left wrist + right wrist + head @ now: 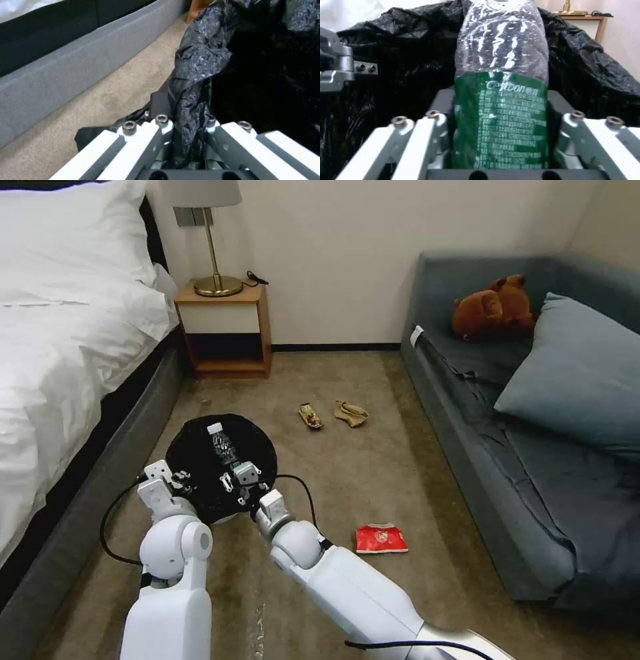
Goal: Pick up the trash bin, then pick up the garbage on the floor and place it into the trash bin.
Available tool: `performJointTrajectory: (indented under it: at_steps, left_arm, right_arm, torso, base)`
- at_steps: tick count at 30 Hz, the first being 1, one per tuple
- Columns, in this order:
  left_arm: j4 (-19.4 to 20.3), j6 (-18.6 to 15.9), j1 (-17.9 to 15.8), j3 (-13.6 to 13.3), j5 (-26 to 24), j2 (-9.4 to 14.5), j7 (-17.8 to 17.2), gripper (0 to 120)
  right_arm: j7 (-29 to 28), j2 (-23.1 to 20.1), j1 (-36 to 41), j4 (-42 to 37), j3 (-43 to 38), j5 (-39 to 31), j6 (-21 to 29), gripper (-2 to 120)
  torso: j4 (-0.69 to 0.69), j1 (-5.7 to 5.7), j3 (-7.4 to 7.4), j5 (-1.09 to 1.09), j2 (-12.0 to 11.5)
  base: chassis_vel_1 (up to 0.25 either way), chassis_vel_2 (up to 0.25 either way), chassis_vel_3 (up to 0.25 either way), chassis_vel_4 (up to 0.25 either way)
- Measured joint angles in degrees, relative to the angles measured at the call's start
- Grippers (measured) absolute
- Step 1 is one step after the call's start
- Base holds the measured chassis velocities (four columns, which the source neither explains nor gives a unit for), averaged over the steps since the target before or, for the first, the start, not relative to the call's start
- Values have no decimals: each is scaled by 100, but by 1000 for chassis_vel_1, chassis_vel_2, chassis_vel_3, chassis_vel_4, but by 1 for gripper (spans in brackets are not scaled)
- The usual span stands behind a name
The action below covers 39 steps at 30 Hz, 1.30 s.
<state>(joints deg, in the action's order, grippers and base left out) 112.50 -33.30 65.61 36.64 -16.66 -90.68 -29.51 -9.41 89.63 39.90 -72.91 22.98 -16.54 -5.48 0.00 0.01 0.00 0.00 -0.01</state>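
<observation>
The trash bin point(200, 447), lined with a crinkly black bag point(200, 57), stands on the carpet by the bed. My left gripper point(180, 478) point(185, 125) is shut on the bin's rim and bag. My right gripper point(235, 473) point(501, 112) is opening on the clear bottle with the green label point(223, 445) point(501, 105), letting it go over the bin's mouth. Other garbage lies on the floor: a small snack wrapper point(311, 416), crumpled tan paper point(351, 413) and a flattened red-white packet point(381, 539).
A bed point(60, 347) runs along the left, and a wooden nightstand point(223, 330) with a lamp stands at the far wall. A grey sofa point(533, 447) with a brown plush toy point(493, 307) and a cushion lines the right. Open carpet lies between.
</observation>
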Motion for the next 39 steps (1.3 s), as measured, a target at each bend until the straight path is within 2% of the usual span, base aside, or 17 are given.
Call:
performJointTrajectory:
  at_steps: [1, 2, 4, 6, 7, 8, 12, 13, 14, 16, 18, 26, 32, 36, 37, 39]
  left_arm:
    - [0, 0, 0, 0, 0, 0, 0, 2]
    - [-10, 0, 0, -17, 19, -8, 0, 2]
    - [-23, 1, 1, -29, 26, -11, 0, 2]
    - [-62, 4, -8, -47, 42, -13, 2, 2]
    - [-62, 4, -8, -47, 42, -13, 2, 2]
    - [-86, 6, -34, -58, 49, -14, 3, 2]
    - [-98, 7, -52, -68, 51, -14, 3, 2]
    - [-121, 8, -79, -89, 51, -14, 6, 2]
    - [-127, 8, -84, -93, 51, -13, 6, 2]
    - [-146, 9, -94, -101, 51, -12, 6, 2]
    - [-216, 26, -114, -108, 52, -3, 9, 2]
    - [-281, 68, -146, -106, 32, 40, 19, 2]
    - [-300, 74, -189, -135, -20, 83, 19, 2]
    - [-287, 75, -200, -162, -36, 101, 15, 2]
    - [-287, 75, -200, -162, -36, 101, 15, 2]
    - [-258, 73, -200, -178, -39, 101, 9, 2]
  right_arm:
    - [0, 0, 0, 0, 0, 0, 0, 49]
    - [-13, 8, 0, -37, -28, -35, -7, 57]
    - [-25, 10, -2, -70, -50, -61, -7, 60]
    - [-68, -1, -29, -168, -86, -94, 13, 70]
    - [-68, -1, -29, -168, -86, -94, 13, 70]
    - [-115, -43, -62, -281, -105, -119, 65, 79]
    - [-159, -91, -87, -375, -114, -171, 119, 84]
    - [-252, -165, -124, -531, -158, -246, 193, 95]
    - [-275, -186, -132, -570, -190, -254, 208, 97]
    - [-307, -235, -145, -652, -292, -256, 228, 99]
    - [-356, -441, -164, -858, -828, -227, 340, 100]
    - [-475, -757, 47, -684, -1765, -29, 680, 100]
    - [-75, -966, 416, -5, -2414, 524, 1056, 100]
    - [513, -1132, 574, 312, -2794, 1153, 1287, 100]
    - [513, -1132, 574, 312, -2794, 1153, 1287, 100]
    - [870, -1258, 591, 541, -2963, 1651, 1306, 100]
  torso:
    - [0, 0, 0, 0, 0]
    - [1, 0, 0, 0, 0]
    - [0, 0, 0, 0, 0]
    - [0, 0, 0, 0, 0]
    - [0, 0, 0, 0, 0]
    - [1, 0, 0, 0, 0]
    - [0, 0, 0, 0, 0]
    - [0, 0, 0, 0, 0]
    - [1, 0, 0, 0, 0]
    - [1, 0, 0, 1, 0]
    - [1, 0, 0, 1, 0]
    - [0, 0, 0, 1, 0]
    - [0, 0, 0, 2, 0]
    - [0, 0, 0, 2, 0]
    - [0, 0, 0, 2, 0]
    - [0, -1, 0, 1, 0]
  base:
    - [0, 0, 0, 0]
    - [0, 0, 0, 0]
    - [0, 0, 0, 0]
    - [0, 0, 0, 0]
    - [0, 0, 0, 0]
    - [0, 0, 0, 0]
    - [0, 0, 0, 0]
    - [0, 0, 0, 0]
    - [0, 0, 0, 0]
    - [0, 0, 0, 0]
    - [0, 0, 0, 0]
    - [0, 0, 0, 0]
    - [0, 0, 0, 0]
    - [0, 0, 0, 0]
    - [0, 0, 0, 0]
    - [0, 0, 0, 0]
